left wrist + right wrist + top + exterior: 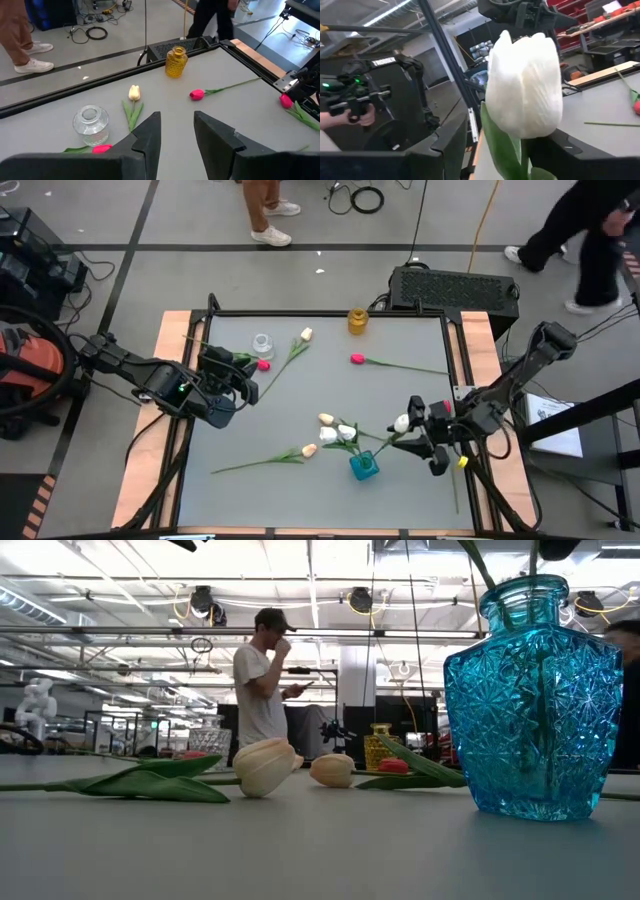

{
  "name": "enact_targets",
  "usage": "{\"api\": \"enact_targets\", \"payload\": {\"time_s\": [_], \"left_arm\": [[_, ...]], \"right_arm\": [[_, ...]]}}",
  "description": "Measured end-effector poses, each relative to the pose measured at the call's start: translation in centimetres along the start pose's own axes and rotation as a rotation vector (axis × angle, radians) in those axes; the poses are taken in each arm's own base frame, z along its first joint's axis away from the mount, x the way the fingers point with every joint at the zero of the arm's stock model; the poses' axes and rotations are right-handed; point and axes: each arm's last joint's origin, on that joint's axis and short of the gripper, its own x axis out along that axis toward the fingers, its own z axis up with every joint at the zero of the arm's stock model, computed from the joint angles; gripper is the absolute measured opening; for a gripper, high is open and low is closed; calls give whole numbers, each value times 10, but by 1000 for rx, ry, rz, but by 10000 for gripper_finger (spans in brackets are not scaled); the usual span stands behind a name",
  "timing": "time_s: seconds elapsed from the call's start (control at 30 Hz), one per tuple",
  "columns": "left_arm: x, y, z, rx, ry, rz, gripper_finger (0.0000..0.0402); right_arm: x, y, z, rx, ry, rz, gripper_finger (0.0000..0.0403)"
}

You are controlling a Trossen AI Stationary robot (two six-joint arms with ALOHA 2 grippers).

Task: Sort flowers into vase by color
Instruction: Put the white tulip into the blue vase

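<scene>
Your right gripper (418,430) is part-open, empty, by the white tulip (522,85) in the blue vase (364,465).
The stem is already in its neck, just beside the jaws; your left gripper (176,131) idles part-open, empty.

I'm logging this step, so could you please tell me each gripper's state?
Left gripper: open, holding nothing.
Right gripper: part-open beside a white tulip, holding nothing.

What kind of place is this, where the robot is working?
Probably a robotics lab or workshop hall: a high ceiling with strip lights, cables on the taped floor, and people walking past the table. The right gripper is next to a white tulip.
</scene>
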Motion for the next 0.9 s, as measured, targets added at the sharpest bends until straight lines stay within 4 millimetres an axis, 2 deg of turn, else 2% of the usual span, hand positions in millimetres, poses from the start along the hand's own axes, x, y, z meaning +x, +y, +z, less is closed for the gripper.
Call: {"api": "enact_targets", "payload": {"time_s": [0.23,0.9], "left_arm": [[0,0,0,1,0,0,123],[0,0,0,21,0,0,123]], "right_arm": [[-11,1,5,16,26,23,183],[-12,-4,-7,50,140,-25,183]]}}
